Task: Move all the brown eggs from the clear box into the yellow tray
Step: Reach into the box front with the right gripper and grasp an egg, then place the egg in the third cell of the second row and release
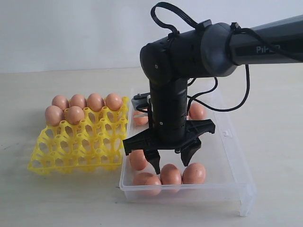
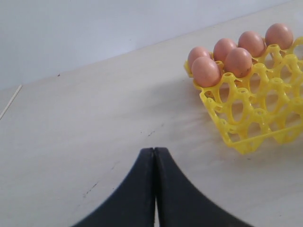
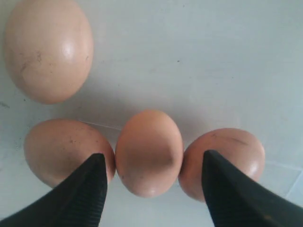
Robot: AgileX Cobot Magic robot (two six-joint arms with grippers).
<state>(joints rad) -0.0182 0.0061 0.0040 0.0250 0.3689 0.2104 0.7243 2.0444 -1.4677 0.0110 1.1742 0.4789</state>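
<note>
The yellow tray (image 1: 75, 151) lies on the left with several brown eggs (image 1: 77, 100) in its back cups; the left wrist view shows the same tray (image 2: 255, 118) and eggs (image 2: 206, 71). The clear box (image 1: 227, 151) on the right holds several more eggs (image 1: 194, 173), most of them near its front wall. My right gripper (image 1: 173, 158) hangs open just above that front group. In the right wrist view its fingertips (image 3: 152, 155) straddle the middle egg (image 3: 149, 152) of three lying side by side, without touching it. My left gripper (image 2: 154, 150) is shut and empty over bare table.
The right arm (image 1: 189, 52) reaches in from the upper right, and its cable (image 1: 236, 101) hangs over the box. One egg (image 1: 197, 111) lies at the back of the box, and another (image 1: 140, 118) is partly hidden behind the arm. The tray's front cups (image 1: 90, 142) hold nothing.
</note>
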